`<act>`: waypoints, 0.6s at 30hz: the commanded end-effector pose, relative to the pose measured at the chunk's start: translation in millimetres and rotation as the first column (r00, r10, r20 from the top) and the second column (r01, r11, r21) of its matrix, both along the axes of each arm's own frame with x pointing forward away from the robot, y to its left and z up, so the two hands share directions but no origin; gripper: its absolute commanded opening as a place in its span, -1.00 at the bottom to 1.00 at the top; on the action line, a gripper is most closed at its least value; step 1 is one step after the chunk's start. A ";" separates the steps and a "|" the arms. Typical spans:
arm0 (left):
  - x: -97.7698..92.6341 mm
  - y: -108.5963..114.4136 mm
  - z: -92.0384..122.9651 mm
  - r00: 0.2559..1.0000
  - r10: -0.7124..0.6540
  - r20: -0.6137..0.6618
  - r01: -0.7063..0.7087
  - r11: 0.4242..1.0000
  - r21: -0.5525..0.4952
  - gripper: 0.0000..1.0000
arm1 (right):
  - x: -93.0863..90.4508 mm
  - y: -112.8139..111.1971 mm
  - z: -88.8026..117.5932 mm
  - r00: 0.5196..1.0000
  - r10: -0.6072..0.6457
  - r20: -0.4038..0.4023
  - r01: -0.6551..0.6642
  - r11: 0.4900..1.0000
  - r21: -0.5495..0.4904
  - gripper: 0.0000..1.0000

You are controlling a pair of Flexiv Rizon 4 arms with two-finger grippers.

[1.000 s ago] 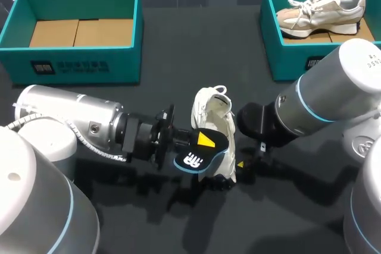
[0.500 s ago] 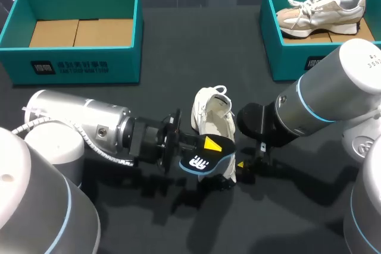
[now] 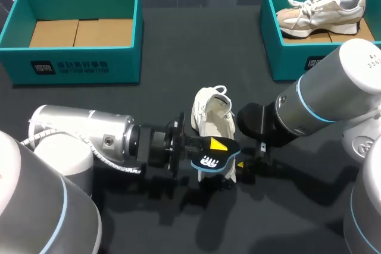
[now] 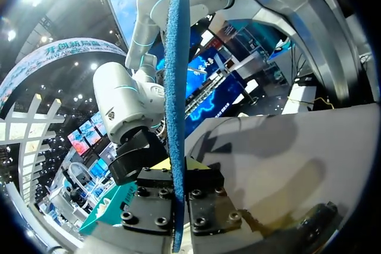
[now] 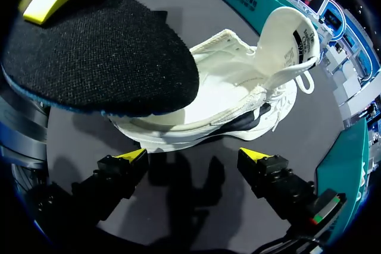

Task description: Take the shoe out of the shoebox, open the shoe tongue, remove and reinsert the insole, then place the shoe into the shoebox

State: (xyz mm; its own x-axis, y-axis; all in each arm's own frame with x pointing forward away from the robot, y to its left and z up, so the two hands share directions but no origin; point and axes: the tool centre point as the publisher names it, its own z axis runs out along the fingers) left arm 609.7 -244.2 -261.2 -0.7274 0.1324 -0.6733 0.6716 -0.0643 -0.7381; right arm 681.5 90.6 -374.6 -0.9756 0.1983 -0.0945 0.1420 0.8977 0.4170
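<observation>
Dark table point(image 3: 178, 46), toward its near edge: left gripper point(image 4: 178, 171) clamps the insole point(image 4: 177, 75) edge-on over the white shoe point(image 5: 238, 87); right gripper point(image 5: 194, 157) gapes, shoe just ahead.

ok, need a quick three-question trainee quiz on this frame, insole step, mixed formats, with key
1. True or false: the left gripper is shut on the insole.
2. Fill in: the right gripper, beside the white shoe, has its fingers ____.
3. The white shoe is: A) lying on top of the insole; B) standing sole down on the table; C) lifted in the right gripper.

Key: 1 true; 2 open; 3 B.
</observation>
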 end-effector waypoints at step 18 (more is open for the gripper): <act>-12.0 5.5 2.1 0.995 0.039 -0.092 -0.038 0.999 0.013 -1.00 | -1.7 -0.5 -0.3 1.000 -0.001 0.003 0.001 1.000 0.001 1.00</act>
State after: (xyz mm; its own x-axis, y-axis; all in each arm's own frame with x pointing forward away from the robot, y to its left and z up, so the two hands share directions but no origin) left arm 600.6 -239.0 -258.3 -0.7896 0.1140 -0.6029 0.6029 -0.0381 -0.7969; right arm 681.5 90.6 -374.6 -0.9756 0.1982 -0.0945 0.1420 0.8977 0.4170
